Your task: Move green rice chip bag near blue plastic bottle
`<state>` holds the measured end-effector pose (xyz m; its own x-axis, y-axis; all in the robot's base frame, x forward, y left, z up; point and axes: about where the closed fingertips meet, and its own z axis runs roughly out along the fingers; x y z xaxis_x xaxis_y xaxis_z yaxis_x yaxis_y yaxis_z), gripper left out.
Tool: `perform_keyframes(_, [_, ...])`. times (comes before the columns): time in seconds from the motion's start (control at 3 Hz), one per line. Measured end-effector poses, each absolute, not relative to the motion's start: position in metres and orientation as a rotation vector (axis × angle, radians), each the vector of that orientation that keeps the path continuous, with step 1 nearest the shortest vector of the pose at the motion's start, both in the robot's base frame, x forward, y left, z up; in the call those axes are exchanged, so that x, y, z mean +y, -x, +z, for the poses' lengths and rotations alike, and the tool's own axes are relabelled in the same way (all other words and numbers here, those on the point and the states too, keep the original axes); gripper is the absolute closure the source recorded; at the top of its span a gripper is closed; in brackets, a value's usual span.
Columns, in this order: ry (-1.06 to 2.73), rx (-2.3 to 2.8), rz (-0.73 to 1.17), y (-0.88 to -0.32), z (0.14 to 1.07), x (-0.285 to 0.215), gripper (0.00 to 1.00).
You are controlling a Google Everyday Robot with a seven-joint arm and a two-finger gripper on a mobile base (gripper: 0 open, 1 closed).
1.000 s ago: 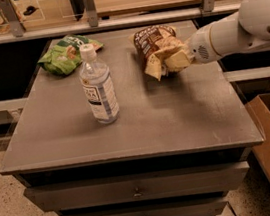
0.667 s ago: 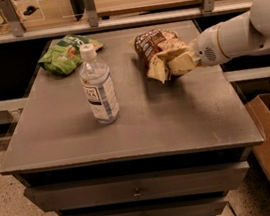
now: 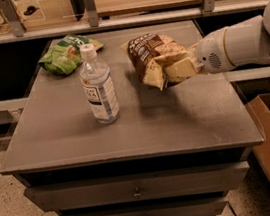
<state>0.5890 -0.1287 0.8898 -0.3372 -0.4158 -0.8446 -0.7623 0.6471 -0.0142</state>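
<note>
Green rice chip bag (image 3: pixel 67 53) transfer is judged not started. Table (image 3: pixel 128 131) carries the bottle and the green bag. Brown chip bag (image 3: pixel 148 52) is held above it right of centre, with the gripper (image 3: pixel 176 69) at its near side; jaws are shut on it. Blue plastic bottle (image 3: pixel 99 87) stands upright left of centre. The green bag lies untouched at the rear-left corner, behind the bottle and apart from it. Remaining: reach, grasp, place.

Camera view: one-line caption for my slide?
Gripper at the brown chip bag; green chip bag lies behind the upright water bottle on the gray table.
</note>
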Motion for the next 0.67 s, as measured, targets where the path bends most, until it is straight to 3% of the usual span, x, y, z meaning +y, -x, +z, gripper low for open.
perform_keyframes(0.67, [0.942, 1.925, 0.633, -0.556, 0.900, -0.082, 1.00])
